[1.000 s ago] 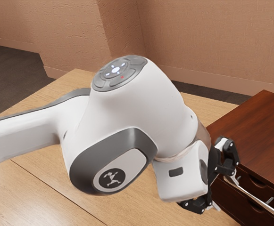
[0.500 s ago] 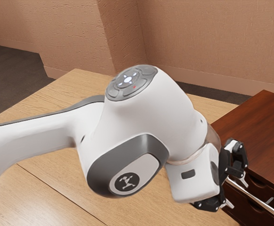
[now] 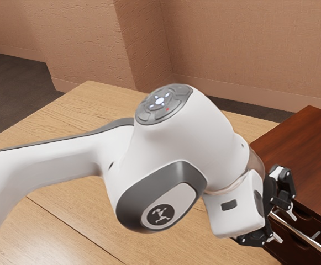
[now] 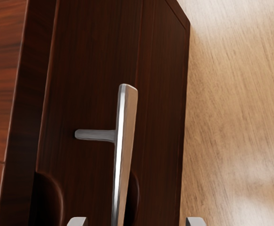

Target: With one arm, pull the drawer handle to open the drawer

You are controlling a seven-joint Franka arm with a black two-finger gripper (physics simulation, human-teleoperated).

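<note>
A dark brown wooden cabinet (image 3: 306,143) stands on the table at the exterior view's right. Its drawer front (image 4: 94,70) carries a long silver bar handle (image 3: 297,230), seen close up in the wrist view as a bar handle (image 4: 125,150) on a short post. My black gripper (image 3: 270,212) is right at the handle's near end, open. One finger stands above the bar and the other below it. In the wrist view the two fingertips (image 4: 78,221) stand apart on either side of the bar, and neither touches it.
The light wooden table (image 3: 66,121) stretches to the exterior view's left and behind the arm. My bulky white arm (image 3: 171,160) hides the table's middle. A second drawer recess (image 3: 309,212) shows beside the handle. Tan walls close the room behind.
My arm has moved toward the exterior view's right, bringing the gripper closer to the cabinet. The fingers now straddle the handle's near end. The drawer front has not visibly moved.
</note>
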